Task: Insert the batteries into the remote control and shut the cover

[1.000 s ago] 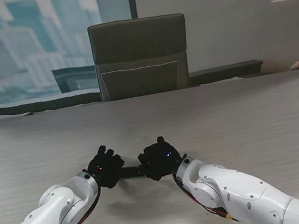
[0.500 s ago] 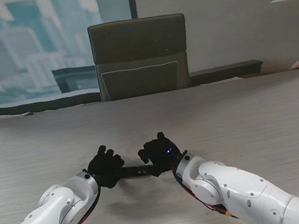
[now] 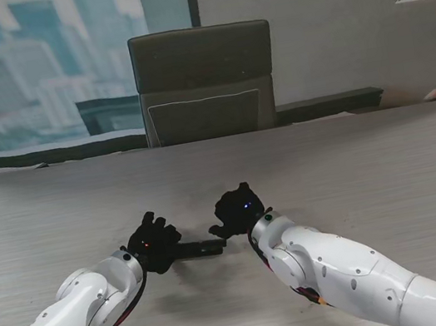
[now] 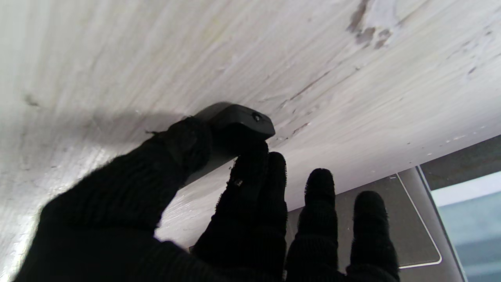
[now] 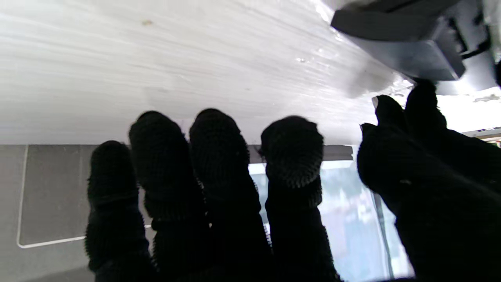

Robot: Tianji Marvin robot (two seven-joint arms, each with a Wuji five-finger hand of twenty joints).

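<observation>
Remote control (image 3: 199,249) lies on the table (image 3: 370,161), between the two hands, near me. Left hand (image 3: 153,242) pinches one end, thumb and forefinger closed on it. Right hand (image 3: 237,210) holds nothing, fingers mostly closed, just beside the other end. Batteries not visible (cover state unclear). Step judged: steadying the remote; next the right hand must work the cover end.

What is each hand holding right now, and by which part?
The left hand pinches one end of the black remote control between thumb and fingers. The right hand holds nothing; its fingers are mostly closed beside the remote's other end.
</observation>
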